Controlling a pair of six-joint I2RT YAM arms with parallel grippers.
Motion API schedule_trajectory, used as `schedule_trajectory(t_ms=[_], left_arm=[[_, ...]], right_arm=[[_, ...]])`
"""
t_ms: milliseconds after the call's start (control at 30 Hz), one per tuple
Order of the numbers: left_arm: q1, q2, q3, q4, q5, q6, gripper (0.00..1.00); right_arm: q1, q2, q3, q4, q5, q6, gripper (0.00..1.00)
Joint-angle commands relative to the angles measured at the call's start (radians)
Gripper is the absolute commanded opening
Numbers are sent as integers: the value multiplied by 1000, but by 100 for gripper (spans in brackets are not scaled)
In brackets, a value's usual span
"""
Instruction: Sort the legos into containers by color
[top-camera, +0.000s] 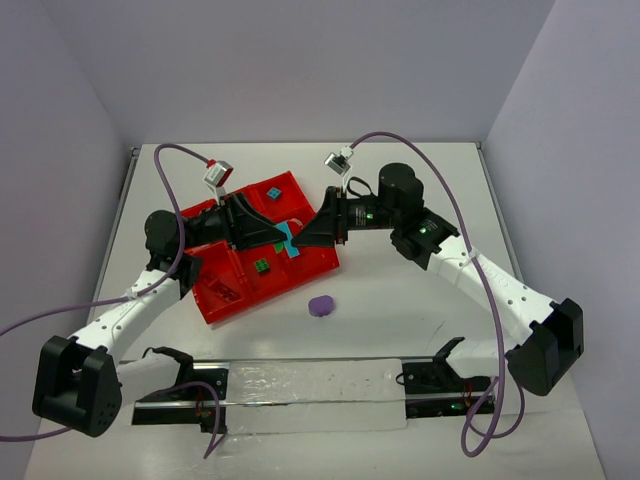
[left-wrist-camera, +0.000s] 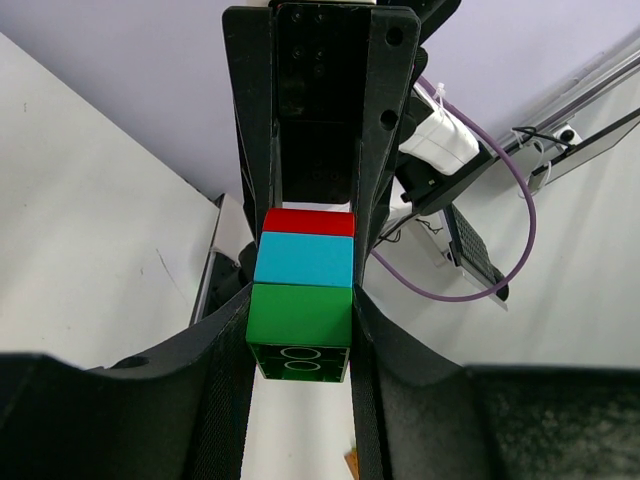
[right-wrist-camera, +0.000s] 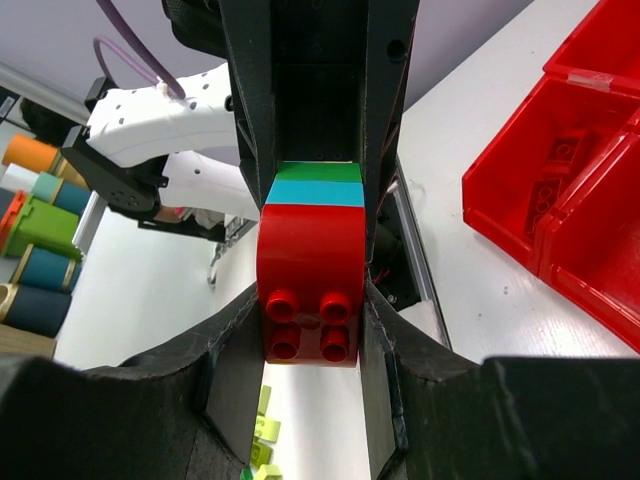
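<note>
Left end effector pinched green end, right end effector red end of same stack over tray. Teal brick, green brick binned; purple brick on surface, stack unsplit.

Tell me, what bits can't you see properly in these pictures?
1. Top view: the left gripper and right gripper cover the brick stack; only teal and a bit of green show.
2. Top view: they also hide the middle of the tray.
3. Right wrist view: the tray runs off the right edge.
4. Right wrist view: yellow-green bits sit half hidden behind the right gripper.
5. Top view: the purple brick is too small to show studs.
</note>
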Motion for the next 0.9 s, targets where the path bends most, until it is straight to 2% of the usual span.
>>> schedule_trajectory(t_ms=[0, 433, 667, 767, 867], left_arm=[[2, -14, 67, 30, -38, 21, 0], [142, -70, 41, -53, 15, 47, 0], [149, -70, 32, -68, 14, 62, 0], [164, -79, 58, -222, -7, 134, 0], [174, -83, 168, -525, -81, 333, 0]], right_arm=[[2, -10, -9, -57, 32, -29, 4], [-26, -50, -23, -147, 86, -91, 6], [-32, -43, -14, -156, 94, -93, 6], [-32, -50, -12, -185, 153, -100, 5], [-33, -50, 9, -276, 311, -125, 5]])
